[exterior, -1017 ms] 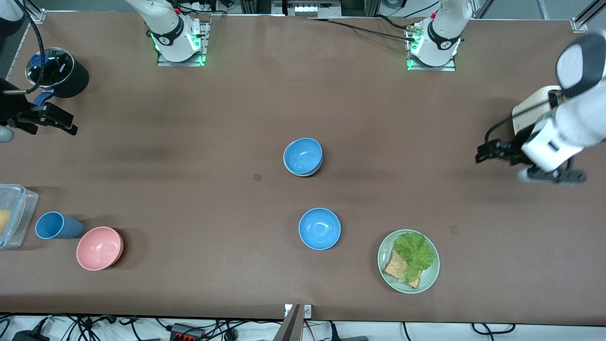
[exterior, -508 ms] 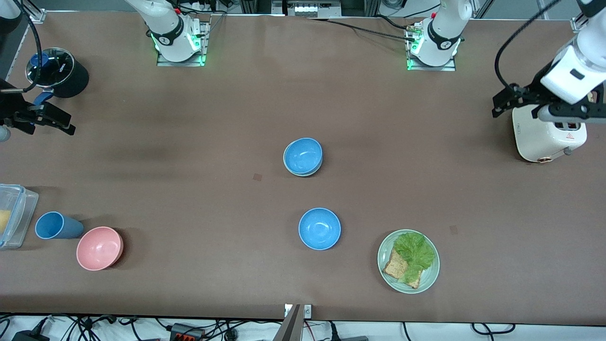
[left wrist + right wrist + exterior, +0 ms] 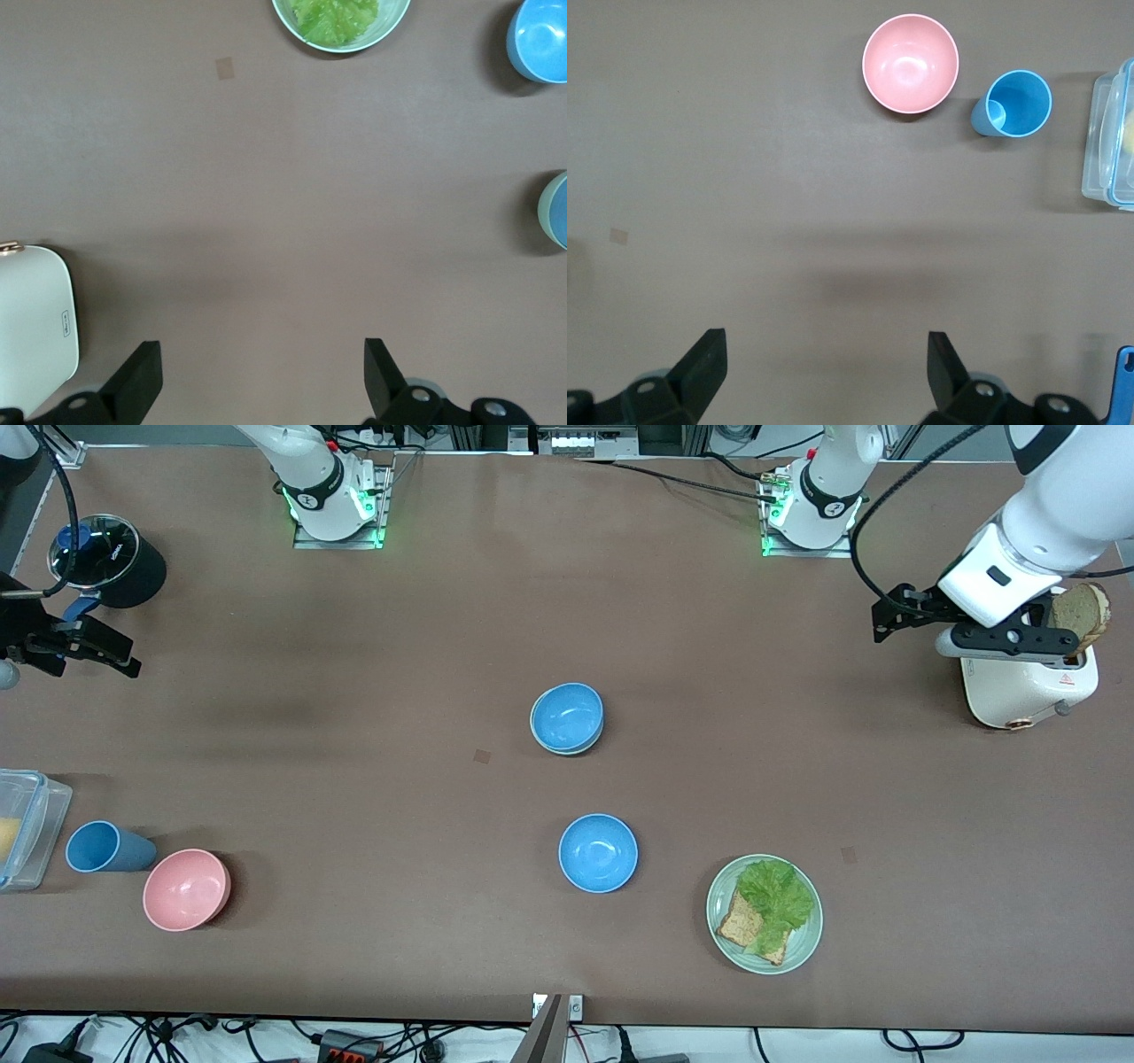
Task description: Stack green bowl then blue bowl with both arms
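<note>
A blue bowl point(image 3: 568, 717) sits nested in the green bowl point(image 3: 534, 732) at the middle of the table; only the green bowl's pale rim shows. The same pair appears in the left wrist view as the blue bowl point(image 3: 561, 223) in the green bowl point(image 3: 542, 212). A second blue bowl point(image 3: 598, 853) point(image 3: 540, 27) stands alone, nearer the front camera. My left gripper point(image 3: 893, 613) point(image 3: 261, 381) hangs open and empty over bare table beside the toaster. My right gripper point(image 3: 120, 654) point(image 3: 824, 372) waits open and empty at the right arm's end, over bare table.
A green plate point(image 3: 802, 948) point(image 3: 390, 22) with lettuce and toast lies near the lone blue bowl. A white toaster point(image 3: 1028, 686) point(image 3: 35, 328) holds a bread slice point(image 3: 1081, 609). At the right arm's end are a pink bowl point(image 3: 187, 888) point(image 3: 911, 62), blue cup point(image 3: 106, 847) point(image 3: 1014, 104), clear container point(image 3: 22, 828) point(image 3: 1109, 146) and lidded black pot point(image 3: 106, 558).
The left arm has swung away from the front camera, from beside the toaster to a spot nearer its base, uncovering the toaster. The right gripper has barely shifted.
</note>
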